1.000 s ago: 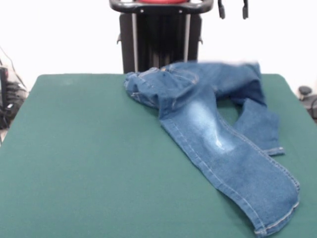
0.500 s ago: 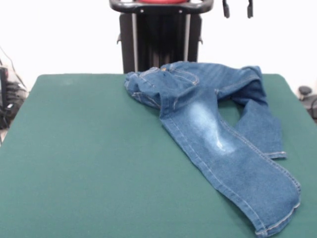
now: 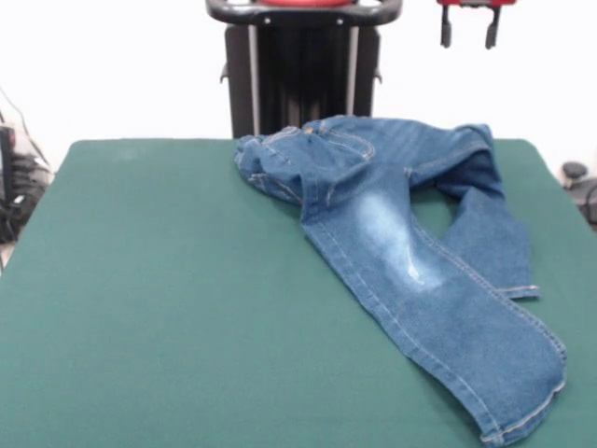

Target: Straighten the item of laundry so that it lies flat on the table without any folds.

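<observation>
Denim jeans point(image 3: 410, 271) lie crumpled on green counter point(image 3: 159, 308), spread from 12 toward 5 o'clock, one leg folded. Gripper point(image 3: 467, 37) hangs empty above, jaws apart. Between grasps; next likely grasp the folded leg.

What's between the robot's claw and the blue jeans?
Nothing. In the front view the gripper hangs open above the jeans, with only pale wall showing in the gap between them.
</observation>
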You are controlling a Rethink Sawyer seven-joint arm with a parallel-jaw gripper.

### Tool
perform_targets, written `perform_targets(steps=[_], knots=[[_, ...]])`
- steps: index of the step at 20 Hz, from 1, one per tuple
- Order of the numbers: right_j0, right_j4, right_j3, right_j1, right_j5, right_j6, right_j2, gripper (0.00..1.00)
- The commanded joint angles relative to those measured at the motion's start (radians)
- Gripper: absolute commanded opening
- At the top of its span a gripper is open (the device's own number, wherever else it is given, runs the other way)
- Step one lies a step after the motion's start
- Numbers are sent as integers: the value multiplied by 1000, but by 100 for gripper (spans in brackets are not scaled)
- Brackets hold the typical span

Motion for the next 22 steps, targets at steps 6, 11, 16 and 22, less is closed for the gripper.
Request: perform_targets(steps=[6,11,16,22], knots=[[123,-125,-414,273,15,351,-156,100],[146,-140,-531,339,47,361,-187,100],[160,-121,-593,407,32,365,-218,100],[204,-85,-612,516,-98,414,-241,100]])
